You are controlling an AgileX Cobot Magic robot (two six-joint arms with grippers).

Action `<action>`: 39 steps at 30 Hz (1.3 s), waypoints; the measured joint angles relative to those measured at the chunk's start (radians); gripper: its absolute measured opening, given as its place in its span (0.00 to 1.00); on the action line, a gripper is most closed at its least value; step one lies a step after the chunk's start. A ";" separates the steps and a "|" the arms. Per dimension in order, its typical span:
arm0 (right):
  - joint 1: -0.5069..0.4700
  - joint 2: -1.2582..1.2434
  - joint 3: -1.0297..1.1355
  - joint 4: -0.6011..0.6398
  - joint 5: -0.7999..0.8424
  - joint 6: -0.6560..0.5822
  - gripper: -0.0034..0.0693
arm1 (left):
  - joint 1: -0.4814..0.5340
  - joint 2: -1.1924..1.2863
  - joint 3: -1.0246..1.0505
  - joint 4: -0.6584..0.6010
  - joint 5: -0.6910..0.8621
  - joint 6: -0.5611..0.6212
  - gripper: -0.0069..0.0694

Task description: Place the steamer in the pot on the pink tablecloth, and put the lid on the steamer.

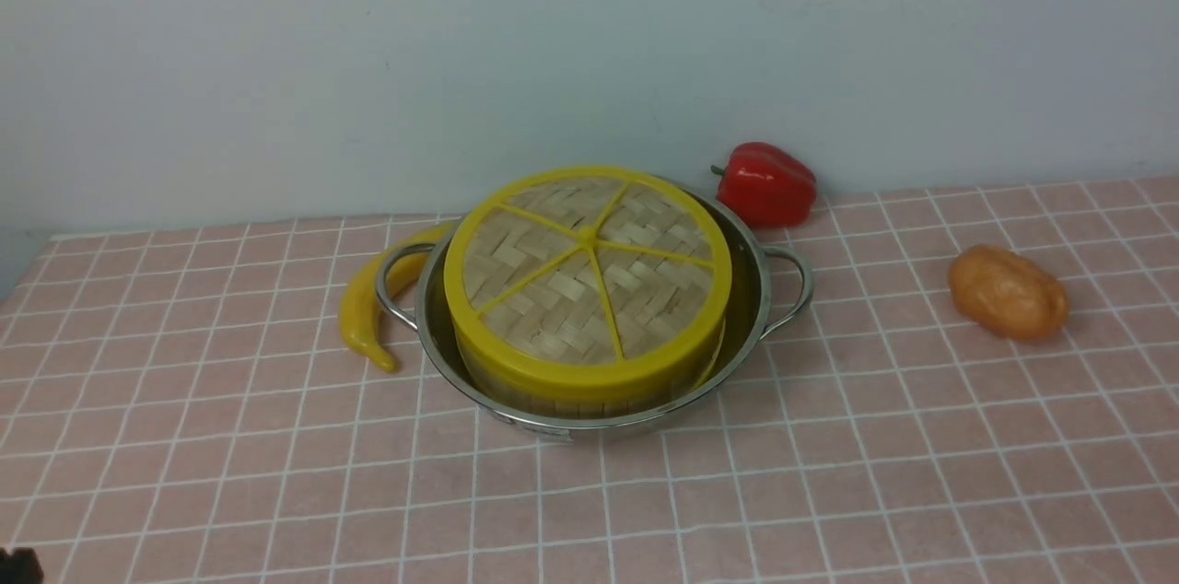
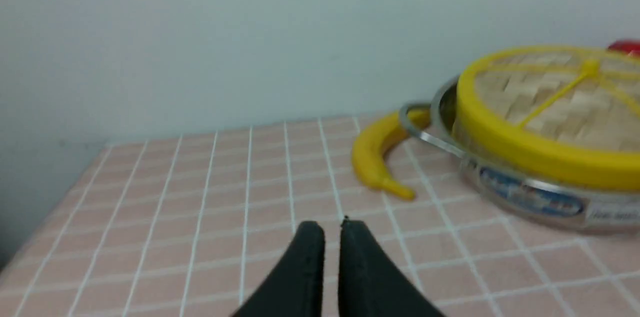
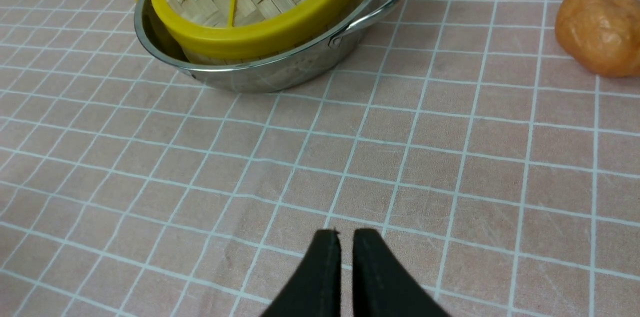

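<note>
A pink tablecloth (image 1: 829, 492) with a white grid covers the table; toward the left a yellow banana (image 1: 368, 308) curves against the handle of the pot (image 1: 778, 289), which sits at the middle. Inside the pot stands the steamer (image 1: 589, 395), and the lid (image 1: 587, 275) lies flat on top of it; a red pepper (image 1: 766, 184) and an orange lump (image 1: 1009, 292) lie to the right. The left gripper (image 2: 331, 229) and right gripper (image 3: 346, 238) hover over bare cloth, well apart from the pot, each with its fingers nearly together and holding nothing.
</note>
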 joint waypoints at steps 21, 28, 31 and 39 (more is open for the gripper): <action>0.000 0.000 0.002 0.000 0.000 0.000 0.22 | 0.042 -0.002 0.107 -0.051 -0.038 -0.087 0.21; -0.074 -0.081 0.020 -0.101 -0.078 -0.073 0.24 | 0.042 -0.002 0.107 -0.051 -0.045 -0.087 0.23; -0.161 -0.184 0.076 -0.190 -0.198 -0.099 0.25 | 0.042 -0.002 0.107 -0.051 -0.046 -0.087 0.23; -0.253 -0.354 0.289 -0.271 -0.380 -0.104 0.28 | 0.042 -0.004 0.107 -0.051 -0.047 -0.087 0.25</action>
